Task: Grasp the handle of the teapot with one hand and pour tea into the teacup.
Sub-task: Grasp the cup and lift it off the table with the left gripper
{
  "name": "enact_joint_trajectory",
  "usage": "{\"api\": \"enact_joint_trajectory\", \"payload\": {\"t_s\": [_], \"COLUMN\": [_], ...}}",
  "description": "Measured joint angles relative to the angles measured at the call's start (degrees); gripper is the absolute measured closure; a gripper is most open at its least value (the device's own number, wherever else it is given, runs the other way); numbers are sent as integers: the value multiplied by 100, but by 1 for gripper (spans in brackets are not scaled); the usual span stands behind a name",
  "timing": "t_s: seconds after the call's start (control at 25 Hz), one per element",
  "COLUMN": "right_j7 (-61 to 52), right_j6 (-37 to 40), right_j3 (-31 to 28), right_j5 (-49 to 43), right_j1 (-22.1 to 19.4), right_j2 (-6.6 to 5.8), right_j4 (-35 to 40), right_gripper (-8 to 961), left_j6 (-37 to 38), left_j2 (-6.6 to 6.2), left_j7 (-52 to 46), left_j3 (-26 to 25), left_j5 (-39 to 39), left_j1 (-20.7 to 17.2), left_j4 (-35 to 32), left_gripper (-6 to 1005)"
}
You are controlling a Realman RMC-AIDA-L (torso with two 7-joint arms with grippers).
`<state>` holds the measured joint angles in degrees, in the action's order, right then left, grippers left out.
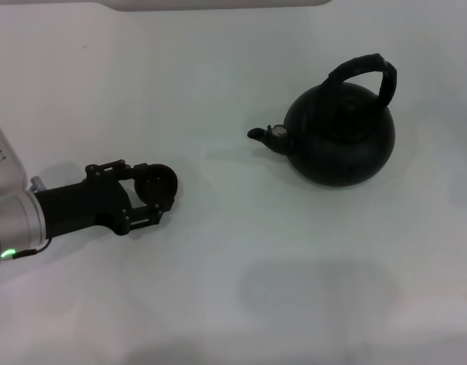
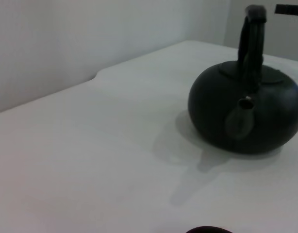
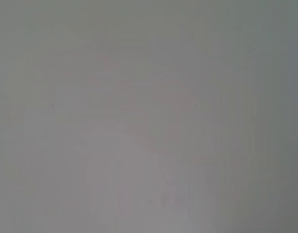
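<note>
The round matte black teapot (image 1: 341,141) stands on the white table (image 1: 233,274) at the back right. Its spout (image 1: 258,134) points left and its arched handle (image 1: 364,70) stands upright. My left gripper (image 1: 153,193) lies low at the left, its fingers around the tiny black teacup (image 1: 157,182) and closed on its sides. In the left wrist view the teapot (image 2: 246,111) faces me with its spout (image 2: 239,121) forward and its handle (image 2: 251,43) edge-on. Only a dark rim of the teacup (image 2: 207,229) shows at that view's edge. My right gripper is out of view.
The table's far edge, with a light object (image 1: 218,4) on it, runs along the back. The right wrist view shows only a plain grey surface. A faint shadow lies on the table at the front (image 1: 317,293).
</note>
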<state>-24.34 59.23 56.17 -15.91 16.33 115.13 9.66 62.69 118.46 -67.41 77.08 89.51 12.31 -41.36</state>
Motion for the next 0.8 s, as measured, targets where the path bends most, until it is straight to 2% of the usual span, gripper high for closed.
{"api": "enact_joint_trajectory", "payload": {"t_s": [0.8], "right_j7": [-1], "right_j6": [59], "right_j3": [230], "right_j5": [1], "right_j1": [-44], "right_j2": [0], "right_j4": [-52], "right_gripper": [472], "left_j6": [-182], "left_j2": [-8], "left_j7": [-30], "left_j3": [-68], "left_j5": [2], "left_j1": [-87], "left_j4": [232], "left_gripper": [297]}}
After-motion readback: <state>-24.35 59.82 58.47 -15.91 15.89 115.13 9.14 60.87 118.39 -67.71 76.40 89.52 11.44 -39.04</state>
